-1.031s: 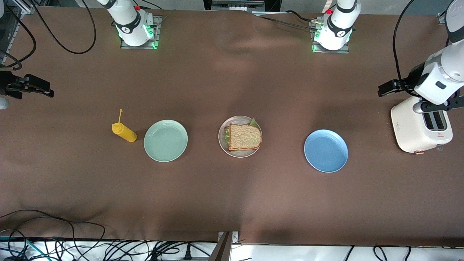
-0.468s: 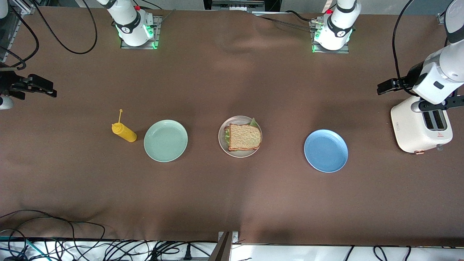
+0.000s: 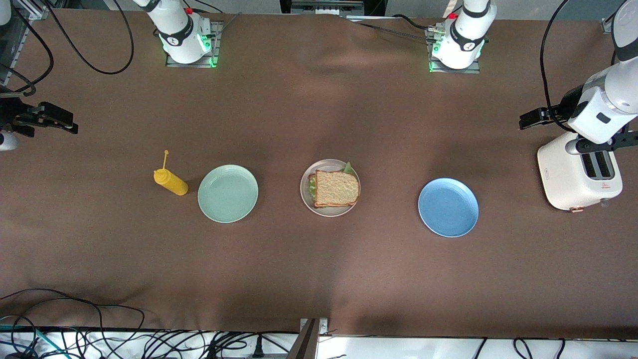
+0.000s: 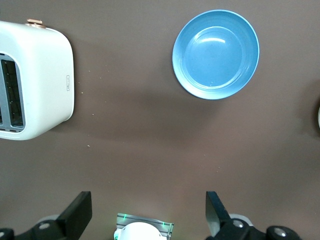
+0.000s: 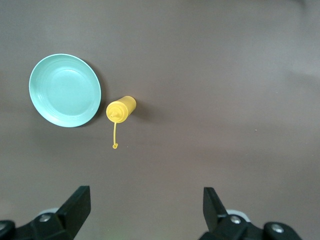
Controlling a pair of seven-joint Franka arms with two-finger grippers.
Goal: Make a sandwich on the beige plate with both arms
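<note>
While the left gripper (image 4: 145, 220) and right gripper (image 5: 145, 215) hang spread and empty, the sandwich (image 3: 335, 188) on the beige plate (image 3: 305, 192) looks light, soft and crushable, best pinched gently by its crusts.

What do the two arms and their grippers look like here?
Both arms are glossy white with dark grey joints and trailing black cables; green lights glow at their bases. The left gripper and right gripper are black, each with two flat wedge-shaped fingers.

Mint plate (image 3: 228, 193), blue plate (image 3: 448, 207), yellow bottle (image 3: 171, 182), seemingly beige plate (image 3: 305, 192).
</note>
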